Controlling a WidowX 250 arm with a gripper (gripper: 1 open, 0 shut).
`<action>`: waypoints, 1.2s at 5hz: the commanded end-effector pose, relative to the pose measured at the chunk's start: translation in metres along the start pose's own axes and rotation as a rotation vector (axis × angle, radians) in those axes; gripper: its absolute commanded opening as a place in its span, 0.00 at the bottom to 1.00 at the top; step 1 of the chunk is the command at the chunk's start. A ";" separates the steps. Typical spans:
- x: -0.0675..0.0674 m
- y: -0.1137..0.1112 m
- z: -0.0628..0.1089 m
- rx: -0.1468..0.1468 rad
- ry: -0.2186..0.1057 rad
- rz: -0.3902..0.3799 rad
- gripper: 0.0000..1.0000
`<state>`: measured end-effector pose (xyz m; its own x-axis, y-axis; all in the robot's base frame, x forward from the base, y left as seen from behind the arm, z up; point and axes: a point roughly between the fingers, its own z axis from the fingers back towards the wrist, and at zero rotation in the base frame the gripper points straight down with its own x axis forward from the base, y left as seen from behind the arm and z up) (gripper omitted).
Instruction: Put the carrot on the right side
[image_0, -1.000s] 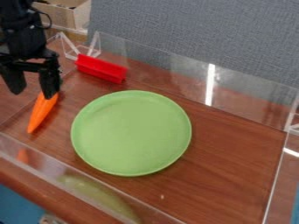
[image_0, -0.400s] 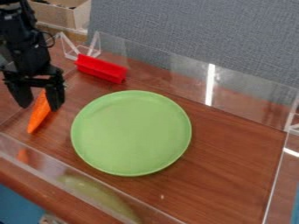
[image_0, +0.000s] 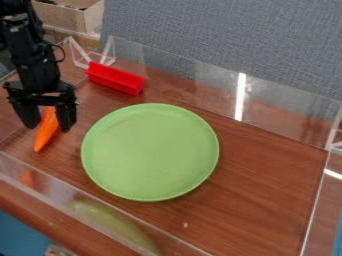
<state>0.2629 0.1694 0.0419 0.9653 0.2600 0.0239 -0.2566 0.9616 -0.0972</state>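
around carrot (image_0: 47, 131), open claw (image_0: 43, 107)

wooden table (image_0: 267, 150) — on it: carrot (image_0: 47, 131) | green plate (image_0: 150, 151) | red block (image_0: 116, 78)

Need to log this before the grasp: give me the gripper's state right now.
Gripper: open, jaws on either side of the carrot, not closed on it; holding nothing.

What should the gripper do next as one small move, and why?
Probably close the jaws on the carrot. The gripper is open and points down, one finger on each side of the carrot's upper end, and the carrot lies on the table, left of the green plate.
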 end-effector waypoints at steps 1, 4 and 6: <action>0.016 0.001 0.011 0.022 -0.056 -0.006 1.00; 0.029 0.008 -0.001 0.027 -0.056 0.020 1.00; 0.033 0.013 -0.006 0.041 -0.052 0.035 1.00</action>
<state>0.2847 0.1843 0.0248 0.9548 0.2955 0.0311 -0.2924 0.9531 -0.0777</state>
